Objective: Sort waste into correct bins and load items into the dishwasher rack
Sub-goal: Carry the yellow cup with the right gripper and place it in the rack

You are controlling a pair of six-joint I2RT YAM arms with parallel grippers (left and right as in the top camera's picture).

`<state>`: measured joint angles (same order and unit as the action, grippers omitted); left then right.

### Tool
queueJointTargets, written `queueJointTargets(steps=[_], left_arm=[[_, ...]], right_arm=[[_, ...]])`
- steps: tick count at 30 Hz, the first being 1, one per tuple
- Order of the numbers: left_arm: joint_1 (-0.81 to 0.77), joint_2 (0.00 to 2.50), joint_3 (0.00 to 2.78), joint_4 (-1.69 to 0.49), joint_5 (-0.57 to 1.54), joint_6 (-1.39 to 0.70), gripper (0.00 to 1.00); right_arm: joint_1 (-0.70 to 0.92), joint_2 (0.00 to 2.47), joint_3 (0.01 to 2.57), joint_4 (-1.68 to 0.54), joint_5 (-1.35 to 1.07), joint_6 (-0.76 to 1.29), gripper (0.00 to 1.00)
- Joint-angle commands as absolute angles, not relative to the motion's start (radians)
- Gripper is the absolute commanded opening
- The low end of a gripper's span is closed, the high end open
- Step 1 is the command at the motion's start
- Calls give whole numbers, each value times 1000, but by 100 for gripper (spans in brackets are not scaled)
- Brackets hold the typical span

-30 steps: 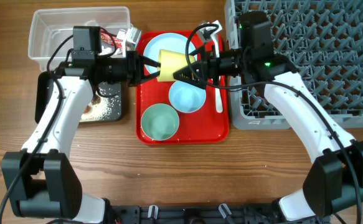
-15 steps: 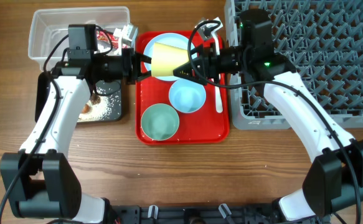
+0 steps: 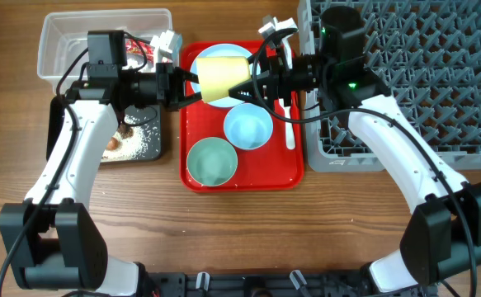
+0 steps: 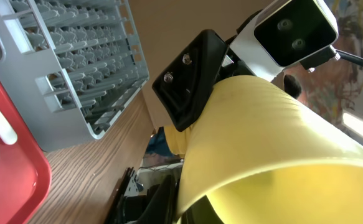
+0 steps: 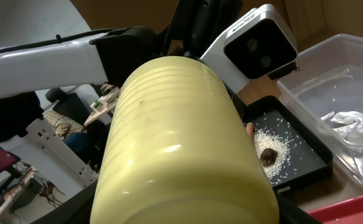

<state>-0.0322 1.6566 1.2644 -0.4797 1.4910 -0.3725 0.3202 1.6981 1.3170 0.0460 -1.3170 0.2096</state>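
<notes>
Yellow cup [image 3: 221, 78] horizontal, mouth leftward

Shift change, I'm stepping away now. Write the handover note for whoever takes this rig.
Hands: left hand at one end of the small yellow cup, grip unclear; cup held above the flat red tray; right hand at the cup's other end, part open.
Done: red-and-white snack wrapper and crumpled white scrap in the clear plastic tub; loose white rice and small brown lump in the glossy black tub.
Left, into the grey pegged rack: cup; on the tray, pale blue round plate, pale blue bowl, mint bowl, white plastic spoon. Carrot not in view.
</notes>
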Motion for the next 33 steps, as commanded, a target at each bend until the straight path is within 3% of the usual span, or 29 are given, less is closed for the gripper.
queueJointTargets(steps=[1, 5, 8, 9, 12, 15, 20, 25, 29, 32, 33], left_arm=[[-58, 1634, 1264, -489, 1515, -352, 4], [-58, 1634, 1264, -489, 1515, -352, 4], [-58, 1634, 1264, -489, 1515, -352, 4], [-58, 1634, 1264, -490, 1515, -352, 4], [-58, 1634, 1264, -490, 1519, -352, 4], [-58, 1634, 1264, -490, 1519, -352, 4], [-58, 1634, 1264, -490, 1519, -352, 4], [-58, 1634, 1264, -490, 1519, -352, 4], [-58, 1634, 1264, -490, 1538, -352, 4], [-62, 1634, 1264, -490, 1543, -352, 4], [-62, 1634, 1264, -490, 1553, -352, 4]], right_arm=[[304, 1711, 1333, 68, -1237, 208, 59], [294, 1711, 1333, 66, -1220, 186, 60], [292, 1711, 1333, 66, -1209, 183, 95], [286, 1711, 1333, 67, -1201, 182, 100], [267, 1711, 1333, 67, -1201, 183, 99], [266, 1711, 1333, 67, -1209, 183, 86], [272, 1711, 1333, 70, -1315, 157, 83], [272, 1711, 1333, 72, -1380, 156, 65], [272, 1711, 1333, 82, -1447, 133, 71], [272, 1711, 1333, 93, -1489, 131, 90], [272, 1711, 1333, 97, -1499, 132, 90]])
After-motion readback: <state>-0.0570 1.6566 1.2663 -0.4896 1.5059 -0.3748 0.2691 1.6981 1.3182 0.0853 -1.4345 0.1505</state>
